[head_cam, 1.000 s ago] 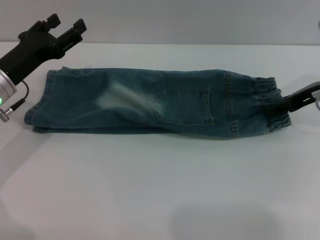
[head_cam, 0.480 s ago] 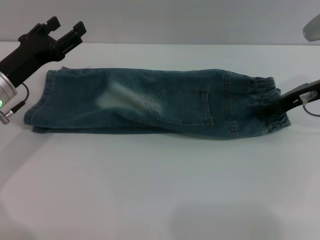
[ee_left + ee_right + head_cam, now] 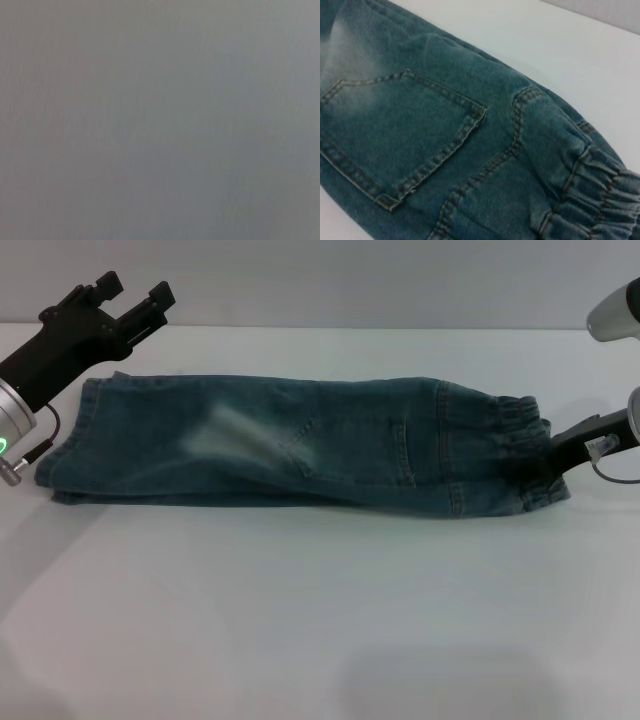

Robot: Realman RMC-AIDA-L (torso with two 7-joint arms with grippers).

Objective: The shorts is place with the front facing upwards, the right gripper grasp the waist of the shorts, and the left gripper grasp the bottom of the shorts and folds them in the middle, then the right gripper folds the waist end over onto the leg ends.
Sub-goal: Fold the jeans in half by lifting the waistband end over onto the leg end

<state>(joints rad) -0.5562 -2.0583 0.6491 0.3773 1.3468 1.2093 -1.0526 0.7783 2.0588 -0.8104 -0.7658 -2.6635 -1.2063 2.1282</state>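
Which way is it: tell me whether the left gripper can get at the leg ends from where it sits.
Probably yes: the left gripper hovers open just behind the leg ends, with nothing between them.

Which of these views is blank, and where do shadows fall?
Left wrist view: plain grey, nothing to make out. Head view: soft shadows on the table along the shorts' near edge and at bottom. Right wrist view: denim close up, sharp stitching.
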